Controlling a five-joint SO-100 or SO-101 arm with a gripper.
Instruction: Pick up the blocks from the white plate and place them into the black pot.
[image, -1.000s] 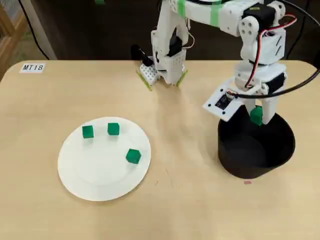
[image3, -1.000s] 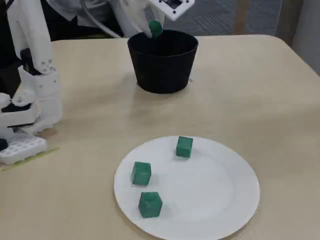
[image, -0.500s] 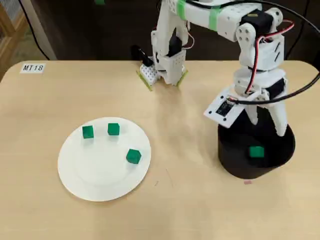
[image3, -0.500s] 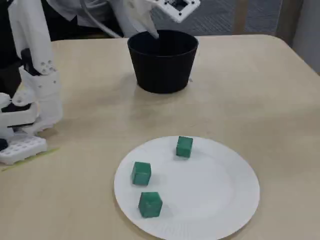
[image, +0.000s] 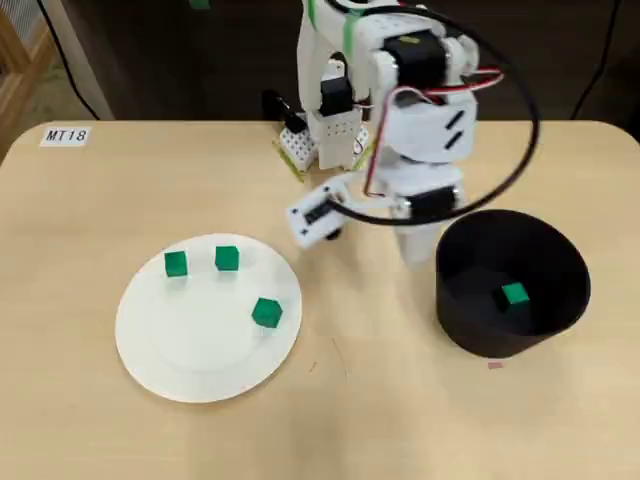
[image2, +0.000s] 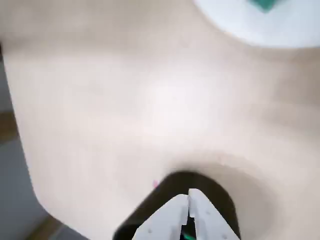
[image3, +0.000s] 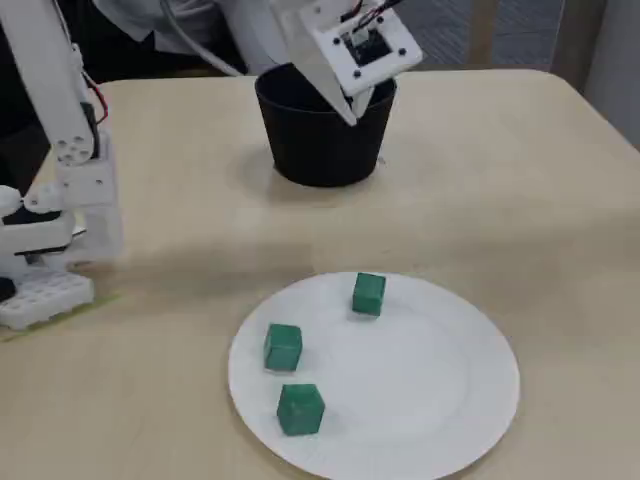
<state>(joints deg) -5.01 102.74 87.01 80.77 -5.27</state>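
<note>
One green block (image: 514, 294) is seen lying inside the black pot (image: 560, 320), while three blocks (image: 266, 312) rest on the white plate (image: 190, 360). In the blurred wrist view the gripper (image2: 189, 206) appears closed and empty, beside the pot.

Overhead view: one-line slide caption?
One small green cube in the matte black round pot; three remain on the round white plate.

Four small bright green cubes (image: 226, 259), a round plain white paper plate (image: 200, 350), a matte black round pot (image: 470, 330), a white-bodied arm (image: 420, 110), a pale beige tabletop (image: 100, 430).
</note>
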